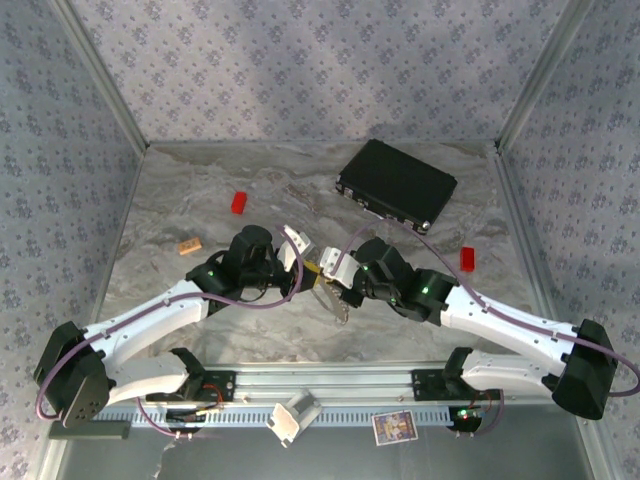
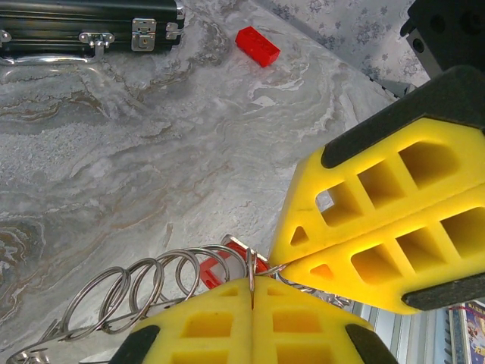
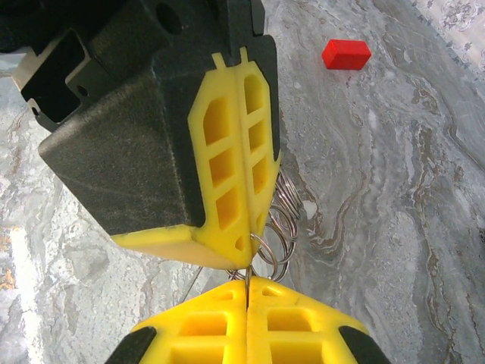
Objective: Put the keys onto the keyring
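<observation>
Both grippers meet tip to tip over the middle of the table. My left gripper [image 2: 252, 287] is shut on one thin ring of the keyring [image 2: 151, 284], which here looks like a string of linked silvery rings trailing to the left. Behind those rings, a red key head [image 2: 206, 271] shows. My right gripper [image 3: 247, 287] is also shut on a ring, just under the left gripper's yellow fingertips [image 3: 227, 182]. The ring loops [image 3: 282, 220] hang beside them. From above, the rings dangle [image 1: 341, 308] below the joined grippers [image 1: 325, 274].
A flat black case [image 1: 397, 182] lies at the back right. One red block [image 1: 239, 202] sits back left and another [image 1: 467, 259] at the right. A tan block [image 1: 190, 245] rests at the left. Walls enclose the table on three sides.
</observation>
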Robot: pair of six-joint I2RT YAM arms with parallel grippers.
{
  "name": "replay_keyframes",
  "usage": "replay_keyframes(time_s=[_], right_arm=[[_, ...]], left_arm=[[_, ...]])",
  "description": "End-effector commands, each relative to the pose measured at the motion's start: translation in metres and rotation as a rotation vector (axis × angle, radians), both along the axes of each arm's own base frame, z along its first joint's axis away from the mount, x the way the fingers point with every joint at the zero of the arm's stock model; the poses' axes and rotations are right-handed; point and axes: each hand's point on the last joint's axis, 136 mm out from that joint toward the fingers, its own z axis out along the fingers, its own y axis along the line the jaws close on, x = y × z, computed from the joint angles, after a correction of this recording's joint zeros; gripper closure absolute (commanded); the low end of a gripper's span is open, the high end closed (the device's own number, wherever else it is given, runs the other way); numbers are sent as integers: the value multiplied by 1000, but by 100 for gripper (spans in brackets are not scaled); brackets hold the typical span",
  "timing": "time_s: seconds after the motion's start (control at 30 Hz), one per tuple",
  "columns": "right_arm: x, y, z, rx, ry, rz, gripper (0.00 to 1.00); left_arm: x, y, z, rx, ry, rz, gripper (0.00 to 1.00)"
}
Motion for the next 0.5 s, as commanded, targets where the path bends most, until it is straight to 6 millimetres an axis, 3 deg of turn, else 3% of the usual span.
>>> replay_keyframes(time_s=[0.0,0.17,0.3,0.47], right_arm=[[-9,3,-1,-17,20,50,100],[-9,0,-6,-47,17,58,97],[-11,-2,-6,-59,0,74,69],[-10,-21,11,-28,-22,33,52]], left_arm=[[4,-9,27,-64,-75,-22,100],[5,-9,36,-93,-162,-35,100],[0,-9,39,-108,-273,-88,100],[-11,-8,39,-118,-444,-174,100]])
